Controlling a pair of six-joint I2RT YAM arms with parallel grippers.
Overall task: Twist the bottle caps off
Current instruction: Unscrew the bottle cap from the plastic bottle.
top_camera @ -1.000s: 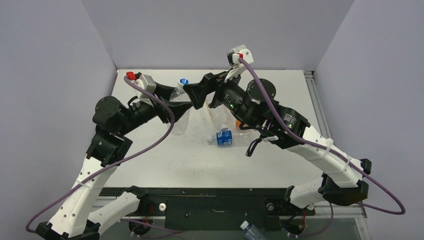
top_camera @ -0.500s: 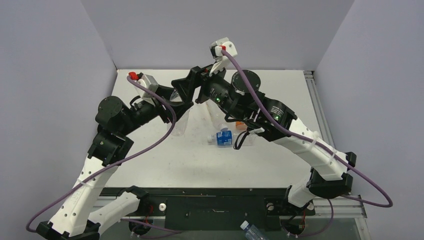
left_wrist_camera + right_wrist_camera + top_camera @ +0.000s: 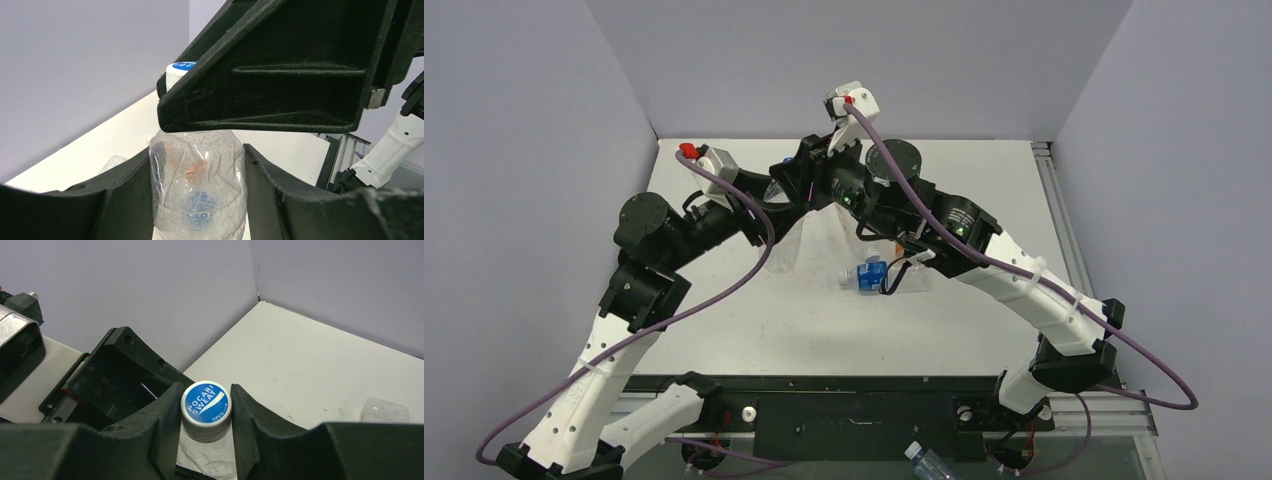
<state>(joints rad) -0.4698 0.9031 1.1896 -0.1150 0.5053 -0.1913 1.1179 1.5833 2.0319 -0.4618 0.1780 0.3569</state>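
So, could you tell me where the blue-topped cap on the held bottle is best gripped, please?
Grip the cap by its round white side wall, coming in over the flat blue top, one finger on each side. The left gripper holds the bottle by its body, leaving the cap clear; the right gripper sits exactly so.

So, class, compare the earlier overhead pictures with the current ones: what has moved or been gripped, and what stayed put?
The right gripper swung left to the clear bottle, and its fingers closed on the blue-topped cap. The left gripper stayed clamped on that bottle, and the blue-labelled bottle lay where it was.
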